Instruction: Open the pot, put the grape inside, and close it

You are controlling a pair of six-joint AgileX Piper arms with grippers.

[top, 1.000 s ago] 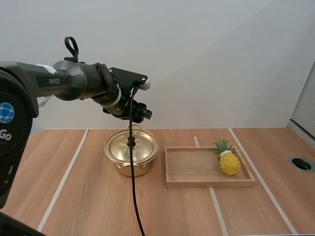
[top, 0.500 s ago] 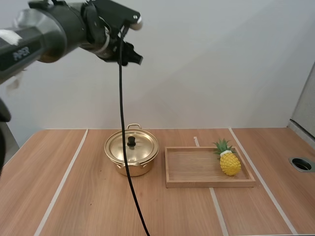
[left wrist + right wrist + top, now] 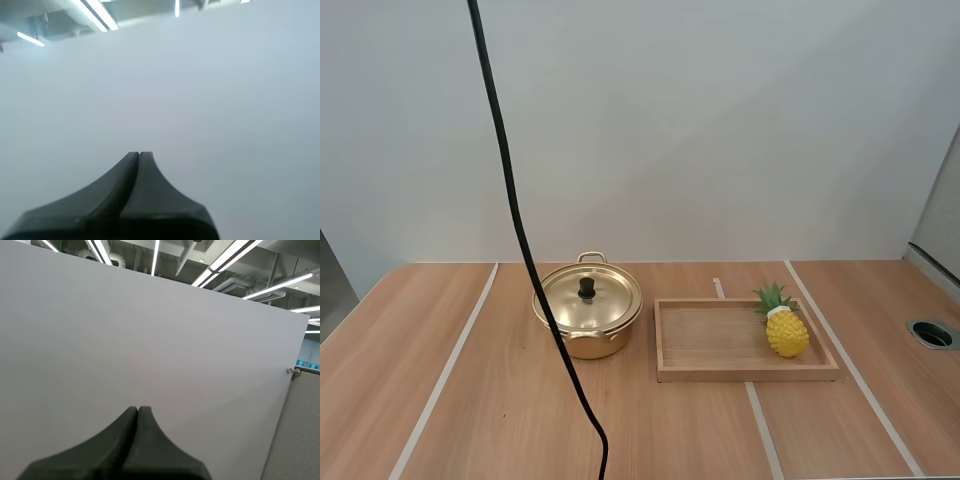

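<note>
A golden pot (image 3: 587, 318) stands on the wooden table left of centre, its lid (image 3: 588, 297) with a black knob resting on it. In the left wrist view my left gripper (image 3: 139, 154) is shut, its fingers pressed into one dark wedge facing a plain white wall, with nothing between them. My right gripper (image 3: 138, 409) is likewise shut on nothing and faces the same white wall.
A wooden tray (image 3: 720, 340) lies right of the pot with a yellow toy pineapple (image 3: 786, 327) at its right end. White tape lines (image 3: 448, 372) cross the table. A round hole (image 3: 933, 334) sits at the far right edge.
My left arm has risen from above the pot up and out of the high view. Its gripper has gone from open to shut.
</note>
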